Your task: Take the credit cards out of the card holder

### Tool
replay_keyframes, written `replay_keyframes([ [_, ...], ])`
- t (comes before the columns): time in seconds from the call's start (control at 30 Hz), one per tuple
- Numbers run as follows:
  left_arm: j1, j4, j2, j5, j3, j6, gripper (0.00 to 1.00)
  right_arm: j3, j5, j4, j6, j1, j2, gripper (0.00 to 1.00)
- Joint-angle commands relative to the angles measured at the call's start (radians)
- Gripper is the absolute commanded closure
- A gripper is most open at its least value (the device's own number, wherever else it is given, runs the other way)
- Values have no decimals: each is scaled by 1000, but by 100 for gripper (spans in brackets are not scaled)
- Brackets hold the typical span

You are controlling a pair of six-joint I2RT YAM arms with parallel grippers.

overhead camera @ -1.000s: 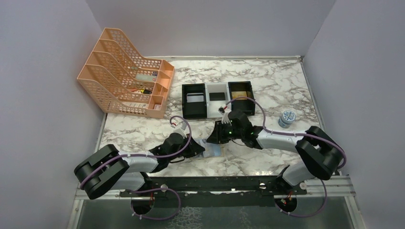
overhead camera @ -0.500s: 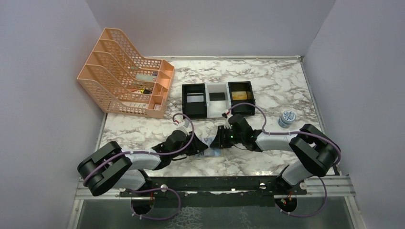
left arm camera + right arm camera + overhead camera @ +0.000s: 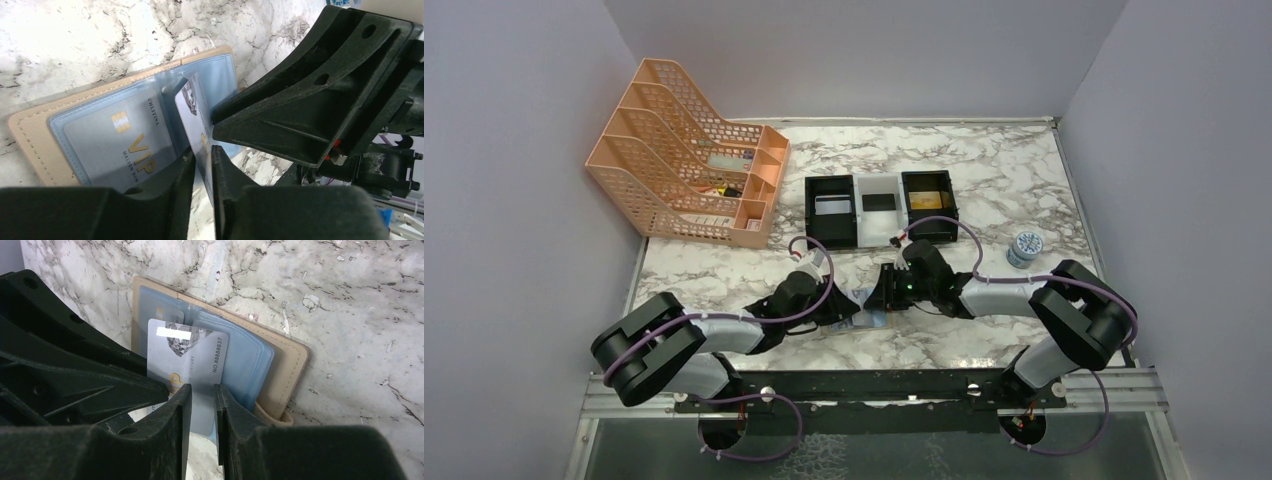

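The card holder (image 3: 30, 140) lies open on the marble, a tan rim round grey-blue sleeves (image 3: 250, 365). A silver VIP credit card (image 3: 125, 145) sits in its left sleeve. Another credit card (image 3: 195, 352) stands up out of the middle sleeve. My left gripper (image 3: 202, 152) straddles this card's lower edge. The card leans on one finger, and a slit of marble shows beside the other. My right gripper (image 3: 202, 390) stands on the holder's right half, jaws a narrow gap apart with nothing pinched. From above, both grippers (image 3: 849, 312) (image 3: 882, 300) meet over the holder (image 3: 871, 320).
Behind the holder stand a black tray (image 3: 832, 235), a white tray (image 3: 880, 225) and another black tray (image 3: 929, 230). An orange file rack (image 3: 684, 170) fills the back left. A small round tin (image 3: 1024, 248) sits at the right.
The left forearm has pushed a little forward and right toward the holder. The right wrist has come down over it. In the last half second almost nothing moved.
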Motion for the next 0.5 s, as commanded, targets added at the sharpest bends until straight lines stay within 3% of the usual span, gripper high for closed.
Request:
replay_keyframes([
  [0.0, -7, 10, 37, 41, 31, 25, 83, -18, 44, -5, -1, 1, 15, 76],
  [0.3, -5, -23, -37, -16, -20, -2, 97, -11, 88, -33, -11, 1, -9, 75],
  [0.47, -3, -222, -123, -106, 5, 24, 100, 0, 96, -50, -26, 1, -21, 74],
])
